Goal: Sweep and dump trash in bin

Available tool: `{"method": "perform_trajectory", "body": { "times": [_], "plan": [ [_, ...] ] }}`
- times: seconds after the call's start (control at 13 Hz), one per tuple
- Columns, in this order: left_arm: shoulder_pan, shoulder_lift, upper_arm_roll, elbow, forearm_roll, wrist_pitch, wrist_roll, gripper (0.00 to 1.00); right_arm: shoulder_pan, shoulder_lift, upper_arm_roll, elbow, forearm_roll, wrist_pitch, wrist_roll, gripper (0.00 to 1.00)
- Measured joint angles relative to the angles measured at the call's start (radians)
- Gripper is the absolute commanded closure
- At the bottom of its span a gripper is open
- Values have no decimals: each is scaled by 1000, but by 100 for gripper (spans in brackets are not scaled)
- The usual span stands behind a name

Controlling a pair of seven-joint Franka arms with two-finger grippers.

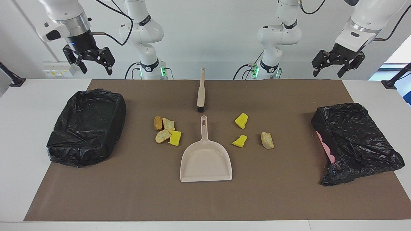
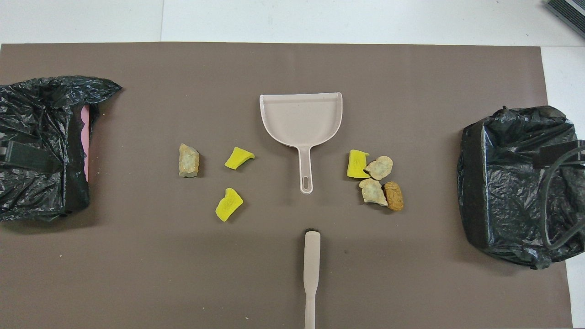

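Left tool: your left tool (image 1: 337, 65) hangs high over the surface's edge at the left arm's end, above the collapsed black bag (image 1: 354, 141); fingers spread wide, holding nothing.
Right tool: your right tool (image 1: 93, 65) hangs high at the right arm's end, above the open lined bin (image 1: 86, 126); also spread wide and empty.
Trash: seven chunks lie on the brown mat (image 1: 289, 199), well apart from both tools. Four sit bunched together (image 1: 166, 131) beside the dustpan handle toward the right tool's end; two yellow wedges (image 1: 240, 130) and one tan lump (image 1: 267, 140) lie spread toward the left tool's end.
Brush: it (image 1: 201, 91) lies in the middle between the two tools, bristles pointing at the dustpan (image 1: 206, 160).
Handling, judged: the chunks look light and spongy, so they will likely roll or skip under a hard stroke; sweep low and gently.
Hold, judged: take the brush by its slim stiff handle and the dustpan by its handle, not its thin rim.
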Motion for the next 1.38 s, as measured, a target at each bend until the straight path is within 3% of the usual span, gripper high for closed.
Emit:
{"method": "perform_trajectory", "body": {
  "times": [1.38],
  "plan": [
    [-67, -24, -27, -35, -5, -2, -2, 0, 0, 0, 0, 0, 0, 0, 0, 0]
  ]
}}
